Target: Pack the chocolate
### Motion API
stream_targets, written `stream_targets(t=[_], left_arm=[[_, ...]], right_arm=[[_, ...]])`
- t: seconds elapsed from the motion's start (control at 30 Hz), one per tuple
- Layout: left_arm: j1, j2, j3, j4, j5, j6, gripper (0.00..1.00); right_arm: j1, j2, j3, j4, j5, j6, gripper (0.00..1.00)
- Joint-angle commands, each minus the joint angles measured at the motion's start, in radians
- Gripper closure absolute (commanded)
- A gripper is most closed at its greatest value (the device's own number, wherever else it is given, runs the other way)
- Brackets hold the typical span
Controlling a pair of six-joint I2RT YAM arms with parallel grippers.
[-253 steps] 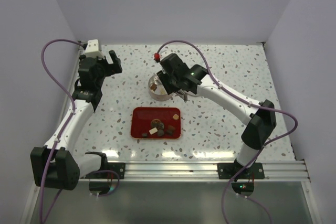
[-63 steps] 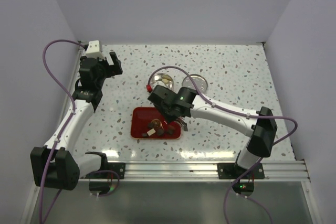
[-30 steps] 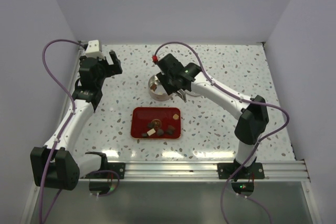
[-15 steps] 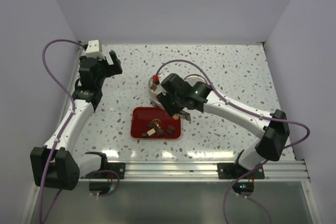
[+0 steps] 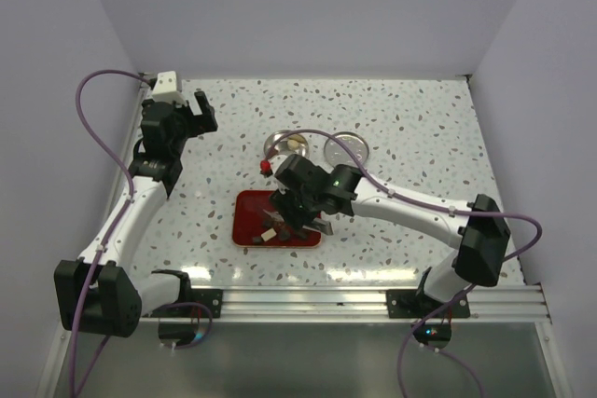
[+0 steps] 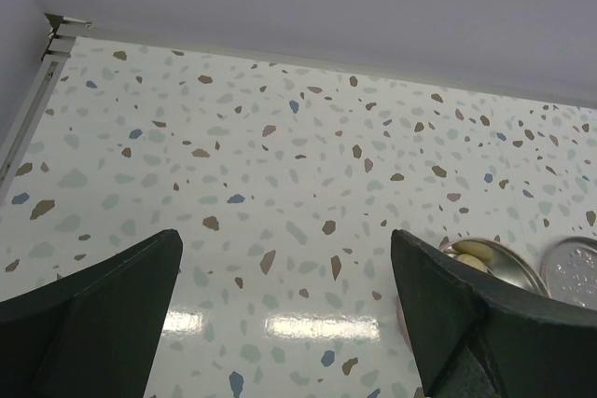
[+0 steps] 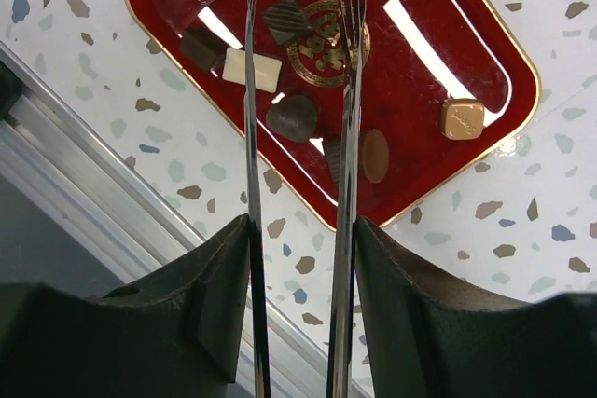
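Several chocolate pieces lie on the red tray (image 7: 420,44): a cream-white bar (image 7: 252,70), a dark round piece (image 7: 292,117), a ridged dark piece (image 7: 284,18), a brown disc (image 7: 375,155) and a light brown cube (image 7: 463,117). My right gripper (image 7: 300,230) holds the long metal tweezers (image 7: 250,90), whose two arms stand apart over the tray's pieces. In the top view it (image 5: 303,212) hovers over the tray (image 5: 250,221). The round tin (image 5: 287,144) holds cream pieces (image 6: 474,251). My left gripper (image 6: 284,249) is open and empty at the far left (image 5: 196,109).
The tin's round lid (image 5: 346,147) lies on the table right of the tin and also shows in the left wrist view (image 6: 574,272). The aluminium rail (image 5: 308,303) runs along the near edge, just below the tray. Walls close in the far, left and right sides.
My right arm has swung from over the tin back toward me and now holds the tweezers over the red tray. The left arm has not moved.
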Motion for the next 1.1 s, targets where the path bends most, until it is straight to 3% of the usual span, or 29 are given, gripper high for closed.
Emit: stream_targets(t=[0.0, 0.8, 1.07], left_arm=[[-0.006, 0.005, 0.042, 0.012, 0.016, -0.015, 0.00], [-0.008, 0.008, 0.039, 0.014, 0.017, -0.015, 0.00], [-0.011, 0.006, 0.039, 0.015, 0.016, -0.017, 0.00]], right_arm=[[0.015, 0.014, 0.008, 0.041, -0.021, 0.020, 0.50], [0.064, 0.068, -0.006, 0.002, 0.044, -0.002, 0.47], [0.071, 0.080, -0.009, 0.004, 0.061, -0.002, 0.51]])
